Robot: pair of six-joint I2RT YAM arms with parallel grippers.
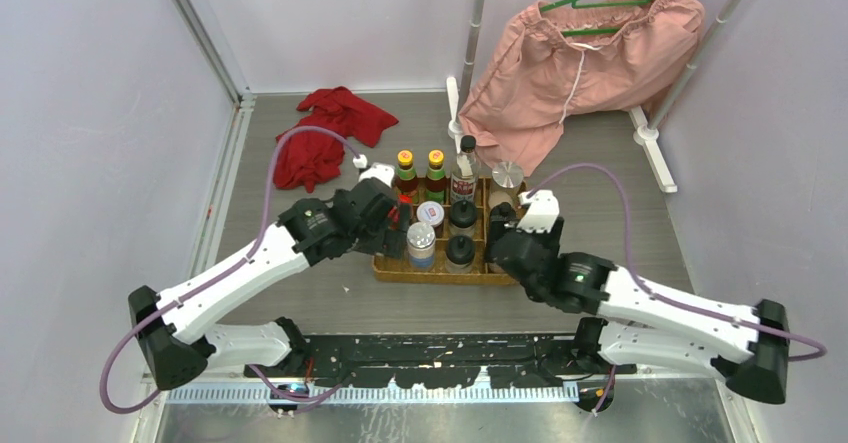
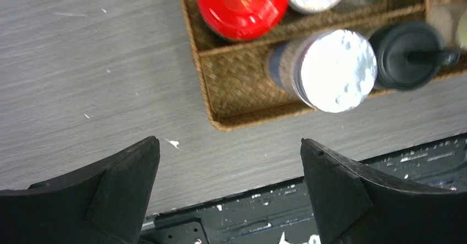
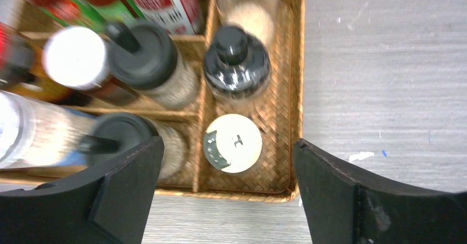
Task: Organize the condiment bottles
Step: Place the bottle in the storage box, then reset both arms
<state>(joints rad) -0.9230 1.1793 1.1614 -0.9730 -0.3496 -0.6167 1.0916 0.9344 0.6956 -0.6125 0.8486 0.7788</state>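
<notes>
The condiment bottles stand in a woven wicker tray (image 1: 440,278). Two yellow-capped sauces (image 1: 405,168) and a tall black-capped clear bottle (image 1: 465,173) line its back row. My left gripper (image 1: 388,221) hovers at the tray's left end, open and holding nothing (image 2: 229,145). Beyond its jaws are a red lid (image 2: 242,4) and a silver-topped shaker (image 2: 336,70). My right gripper (image 1: 503,233) is at the tray's right end, also open (image 3: 228,143). A white-lidded shaker (image 3: 234,142) stands free in the near right compartment below it, with a black-capped bottle (image 3: 237,62) behind.
A red cloth (image 1: 325,133) lies at the back left of the table. Pink shorts on a green hanger (image 1: 580,58) hang at the back right over a white rack foot (image 1: 648,133). The black mounting plate (image 1: 440,358) runs along the near edge.
</notes>
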